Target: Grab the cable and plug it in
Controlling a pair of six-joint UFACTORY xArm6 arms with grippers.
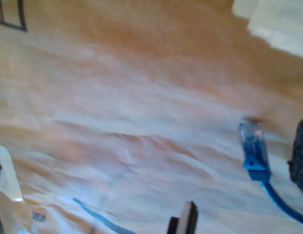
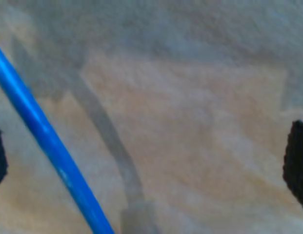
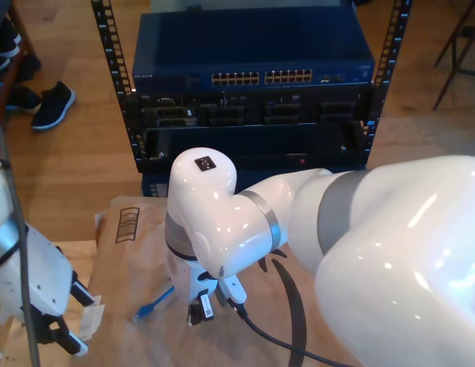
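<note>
Cable (image 2: 44, 134): lay on brown paper (image 1: 141, 122), off-centre between spread fingers of second hand (image 2: 146, 156). Advice: centre, then close. First hand (image 1: 239, 195): apart, near plug (image 1: 252, 146).

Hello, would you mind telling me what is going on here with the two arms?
I am working on picking up the blue cable so it can be plugged into the network switch in the rack. The cable lies on the brown paper in front of the rack, not yet gripped. My first gripper is open, with the cable's plug close to one of its fingers. My second gripper is also open, with a stretch of the cable running between its fingers over the paper.
</note>
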